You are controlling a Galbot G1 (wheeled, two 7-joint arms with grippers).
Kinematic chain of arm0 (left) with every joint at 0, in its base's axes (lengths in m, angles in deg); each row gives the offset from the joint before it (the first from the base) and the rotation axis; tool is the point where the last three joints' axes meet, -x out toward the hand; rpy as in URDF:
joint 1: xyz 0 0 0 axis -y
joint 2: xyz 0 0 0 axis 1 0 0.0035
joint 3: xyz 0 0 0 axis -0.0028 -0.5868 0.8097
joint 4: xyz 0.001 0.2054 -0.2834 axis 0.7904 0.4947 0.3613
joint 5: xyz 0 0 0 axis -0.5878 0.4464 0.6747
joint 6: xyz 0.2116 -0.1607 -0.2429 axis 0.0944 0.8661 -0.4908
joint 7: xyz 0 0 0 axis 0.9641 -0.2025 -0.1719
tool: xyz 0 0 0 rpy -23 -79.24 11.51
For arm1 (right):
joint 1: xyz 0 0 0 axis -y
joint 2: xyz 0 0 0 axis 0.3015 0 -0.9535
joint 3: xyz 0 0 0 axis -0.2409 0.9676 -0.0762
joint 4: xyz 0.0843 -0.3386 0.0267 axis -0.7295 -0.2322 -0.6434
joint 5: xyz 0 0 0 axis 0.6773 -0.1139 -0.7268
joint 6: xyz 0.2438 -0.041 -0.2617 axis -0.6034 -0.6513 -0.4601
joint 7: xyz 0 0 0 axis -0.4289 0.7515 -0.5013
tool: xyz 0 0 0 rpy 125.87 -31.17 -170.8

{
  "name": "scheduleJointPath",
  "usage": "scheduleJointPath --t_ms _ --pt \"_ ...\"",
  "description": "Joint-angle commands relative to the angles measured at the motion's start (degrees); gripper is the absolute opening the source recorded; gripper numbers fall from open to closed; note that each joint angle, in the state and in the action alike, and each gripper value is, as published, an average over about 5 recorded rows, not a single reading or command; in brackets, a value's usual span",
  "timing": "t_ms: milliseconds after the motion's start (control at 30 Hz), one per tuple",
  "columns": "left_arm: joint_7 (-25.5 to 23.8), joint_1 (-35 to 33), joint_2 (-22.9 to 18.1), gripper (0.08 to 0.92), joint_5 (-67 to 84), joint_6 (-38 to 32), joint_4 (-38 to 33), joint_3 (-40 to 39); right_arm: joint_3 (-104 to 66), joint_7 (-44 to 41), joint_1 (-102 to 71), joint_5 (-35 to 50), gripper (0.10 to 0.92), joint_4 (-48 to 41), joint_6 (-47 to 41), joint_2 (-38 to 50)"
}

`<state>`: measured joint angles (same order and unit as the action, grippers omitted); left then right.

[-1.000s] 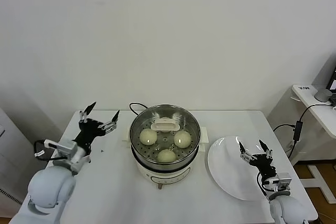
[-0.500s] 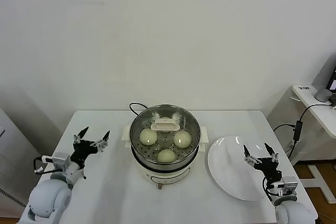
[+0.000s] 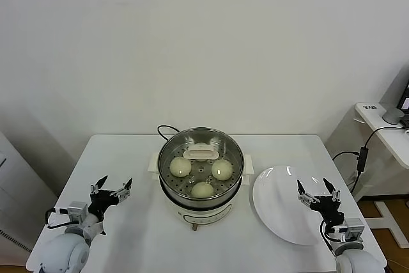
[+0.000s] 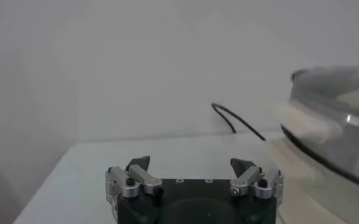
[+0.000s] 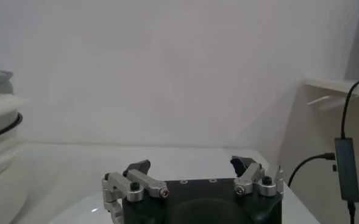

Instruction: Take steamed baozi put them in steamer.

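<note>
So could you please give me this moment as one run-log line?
baozi: three seen in steamer | lid: on | plate: bare | left gripper: open, empty | right gripper: open, empty

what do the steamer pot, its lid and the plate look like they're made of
Steamer: likely polished stainless steel, with a mirror-like wall.
Lid: clear, probably glass, since buns show through it; its white handle looks plastic.
Plate: glossy white, ceramic or melamine.

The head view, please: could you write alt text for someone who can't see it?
A shiny steamer sits mid-table under a glass lid, with three pale baozi visible inside. A bare white plate lies to its right. The left gripper and right gripper hang open near the table's front corners, holding nothing.
</note>
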<state>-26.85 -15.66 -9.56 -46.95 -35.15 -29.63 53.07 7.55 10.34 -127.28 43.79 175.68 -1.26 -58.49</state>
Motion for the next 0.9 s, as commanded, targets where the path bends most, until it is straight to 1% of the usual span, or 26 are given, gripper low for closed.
scheduleJointPath --t_ms 33,900 --pt "0.22 -0.32 0.44 0.823 0.93 -0.50 2.29 0.26 -0.23 0.31 -0.75 0.36 0.823 0.92 -0.97 -0.17" --pt "0.24 -1.57 -0.39 0.823 1.64 0.70 0.17 2.15 -0.82 0.49 -1.51 0.30 0.823 1.12 -2.77 -0.05"
